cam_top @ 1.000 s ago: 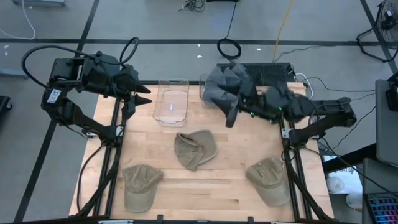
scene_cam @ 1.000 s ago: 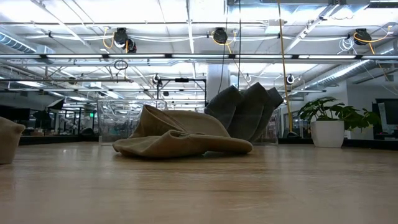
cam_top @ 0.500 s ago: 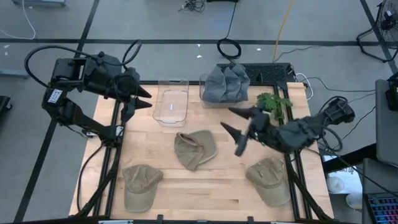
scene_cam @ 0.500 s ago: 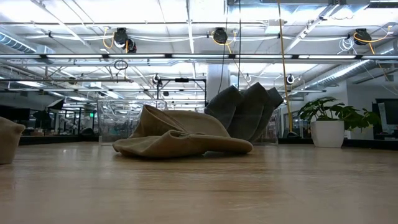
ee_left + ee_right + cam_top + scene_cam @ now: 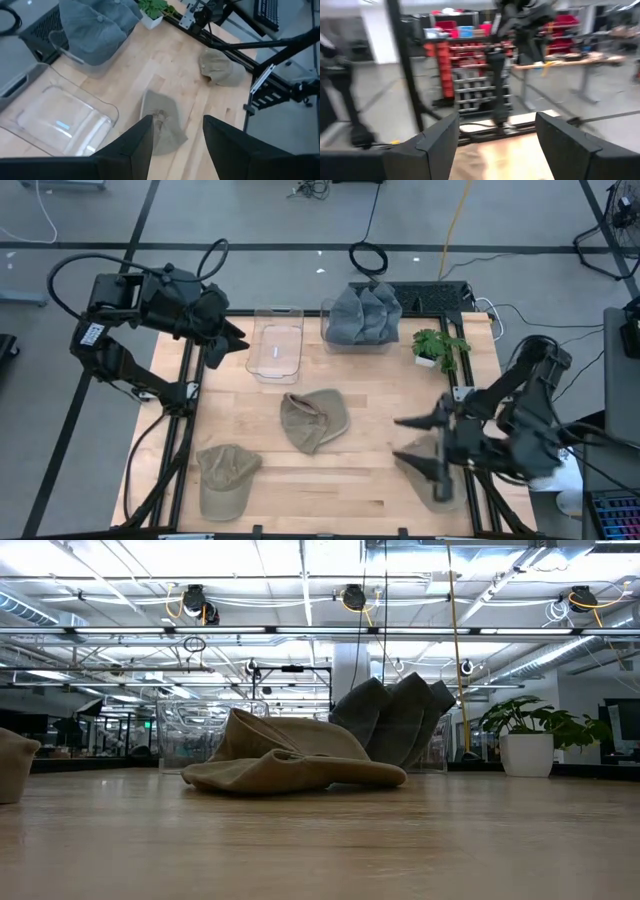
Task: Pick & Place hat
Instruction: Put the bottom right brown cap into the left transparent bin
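Observation:
Three khaki caps lie on the wooden table: one in the middle (image 5: 313, 420) (image 5: 290, 765) (image 5: 162, 122), one near left (image 5: 225, 478), one near right (image 5: 437, 472) (image 5: 220, 67). Several grey hats (image 5: 365, 315) (image 5: 395, 720) are stacked in a clear bin at the far edge. My right gripper (image 5: 408, 440) (image 5: 500, 150) is open and empty, its fingers pointing toward the table's left, over the left side of the near-right cap. My left gripper (image 5: 232, 338) (image 5: 175, 150) is open and empty above the table's far left, beside the empty bin.
An empty clear bin (image 5: 277, 345) (image 5: 60, 120) stands at the far edge, left of the grey hats' bin. A small potted plant (image 5: 438, 345) (image 5: 525, 735) stands at the far right. Bare wood lies between the caps.
My right gripper has swung from the grey hats' bin at the far edge toward the table's near right and now stands over the near-right khaki cap. The grey hats have settled in their bin. The khaki caps have not moved.

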`<state>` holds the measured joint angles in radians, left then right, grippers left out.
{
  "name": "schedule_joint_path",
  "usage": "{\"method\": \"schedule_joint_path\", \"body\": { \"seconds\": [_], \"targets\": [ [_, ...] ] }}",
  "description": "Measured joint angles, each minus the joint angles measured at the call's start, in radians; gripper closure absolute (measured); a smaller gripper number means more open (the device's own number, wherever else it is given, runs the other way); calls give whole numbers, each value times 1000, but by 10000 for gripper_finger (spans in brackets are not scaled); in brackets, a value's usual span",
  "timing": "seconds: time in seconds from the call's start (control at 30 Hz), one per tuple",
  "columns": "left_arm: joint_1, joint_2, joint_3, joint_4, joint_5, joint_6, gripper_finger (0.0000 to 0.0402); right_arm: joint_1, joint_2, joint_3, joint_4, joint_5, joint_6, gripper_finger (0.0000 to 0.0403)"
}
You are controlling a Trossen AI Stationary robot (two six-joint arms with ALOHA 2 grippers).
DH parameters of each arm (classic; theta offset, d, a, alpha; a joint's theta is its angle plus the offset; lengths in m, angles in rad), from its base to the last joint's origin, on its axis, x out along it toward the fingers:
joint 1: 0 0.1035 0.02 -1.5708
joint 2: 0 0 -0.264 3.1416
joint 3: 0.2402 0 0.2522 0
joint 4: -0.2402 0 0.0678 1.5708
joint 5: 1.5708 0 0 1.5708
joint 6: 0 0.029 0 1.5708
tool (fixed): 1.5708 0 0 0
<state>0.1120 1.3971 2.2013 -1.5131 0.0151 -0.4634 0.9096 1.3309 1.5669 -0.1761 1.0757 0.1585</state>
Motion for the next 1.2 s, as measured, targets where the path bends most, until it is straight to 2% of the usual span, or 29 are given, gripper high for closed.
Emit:
{"method": "schedule_joint_path", "body": {
  "seconds": [0.27, 0.33, 0.43, 0.5, 0.6, 0.73, 0.93, 1.1, 1.2],
  "targets": [
    [0, 23, 0, 6, -2, -55, 220, 155, -1, 1, -35, 35, 204, 156],
    [0, 27, 0, 6, -3, -70, 220, 175, -8, 1, -74, 41, 292, 156],
    [0, 44, 1, 15, -3, -72, 220, 188, -28, 1, -166, -6, 471, 156],
    [0, 51, 0, 16, 6, -68, 220, 185, -41, 1, -260, -83, 628, 156],
    [0, 68, 0, 17, 10, -57, 220, 144, -50, 1, -394, -281, 846, 156],
    [0, 73, 0, 13, 10, -32, 220, 85, -49, 1, -548, -497, 1012, 156],
    [-1, 84, 0, -7, 12, -29, 220, -16, -49, 1, -737, -766, 1131, 156],
    [-1, 81, 0, -21, 45, -6, 220, -64, -25, -26, -806, -913, 1189, 156],
    [-1, 82, 0, -28, 60, -5, 220, -80, -3, -62, -814, -962, 1198, 156]
  ]
}}
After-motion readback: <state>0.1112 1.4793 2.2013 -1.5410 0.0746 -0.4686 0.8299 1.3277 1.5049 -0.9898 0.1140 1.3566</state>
